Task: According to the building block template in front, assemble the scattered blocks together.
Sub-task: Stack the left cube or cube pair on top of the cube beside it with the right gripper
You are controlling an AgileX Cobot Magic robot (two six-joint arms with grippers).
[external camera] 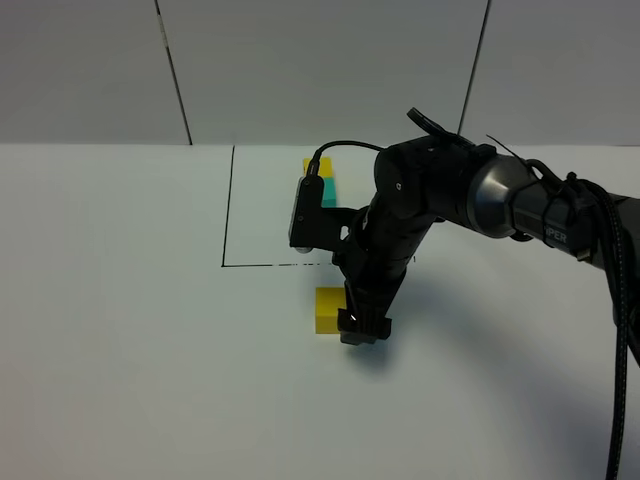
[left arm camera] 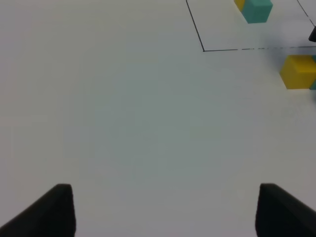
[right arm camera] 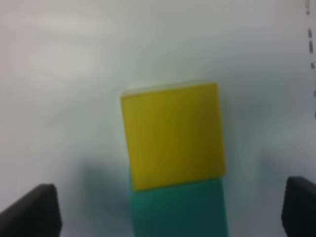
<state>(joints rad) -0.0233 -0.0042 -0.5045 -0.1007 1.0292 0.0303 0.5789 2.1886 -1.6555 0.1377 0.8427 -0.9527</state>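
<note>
The building block template, a yellow cube (external camera: pixel 314 165) joined to a teal cube (external camera: pixel 329 191), lies inside the black drawn rectangle (external camera: pixel 228 210), partly behind my right arm. Outside the frame, the scattered yellow block (external camera: pixel 328 310) rests on the table. In the right wrist view this yellow block (right arm camera: pixel 173 136) touches the scattered teal block (right arm camera: pixel 177 210). My right gripper (external camera: pixel 365 328) hangs low over the teal block, open, with a gap on each side. The left gripper (left arm camera: pixel 168 212) is open above bare table, far from the yellow block (left arm camera: pixel 298 71).
The white table (external camera: pixel 120 330) runs to a grey panelled wall at the back. The right arm's black cable (external camera: pixel 625 330) hangs along the right edge. The rectangle's corner (left arm camera: pixel 203 50) and the template's teal cube (left arm camera: pixel 256 11) show in the left wrist view.
</note>
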